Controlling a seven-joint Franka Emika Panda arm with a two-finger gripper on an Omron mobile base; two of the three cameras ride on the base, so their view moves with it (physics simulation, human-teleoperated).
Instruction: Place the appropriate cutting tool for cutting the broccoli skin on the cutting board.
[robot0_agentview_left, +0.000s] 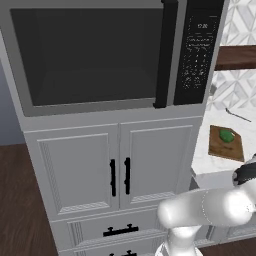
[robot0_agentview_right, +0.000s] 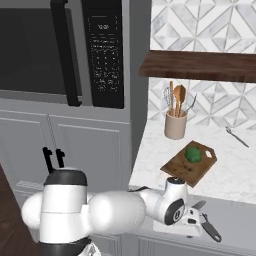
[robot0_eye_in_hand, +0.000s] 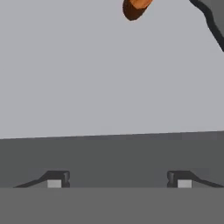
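On the marble counter (robot0_agentview_right: 160, 155), at roughly 3 o'clock of the microwave (robot0_agentview_right: 60, 50), the cutting board (robot0_agentview_right: 189, 164) is seen lying flat, with the broccoli (robot0_agentview_right: 193, 153) resting on its far half. Same pair is picked up in the left base view: cutting board (robot0_agentview_left: 226, 143), broccoli (robot0_agentview_left: 227, 135). A beige utensil crock (robot0_agentview_right: 175, 124) is placed at 11 o'clock of the board, close to it; a thin metal utensil (robot0_agentview_right: 237, 137) is laid at 2 o'clock of the board. The gripper (robot0_agentview_right: 200, 220) is held low at 6 o'clock of the board, below the counter's front edge, over a grey surface. A dark-handled tool (robot0_agentview_right: 212, 231) is seen right beside its tips. Fingers (robot0_eye_in_hand: 57, 179) are spread wide apart with nothing between them; contact with the tool cannot be told. An orange-brown rounded end (robot0_eye_in_hand: 134, 8) is visible at 12 o'clock in the hand view.
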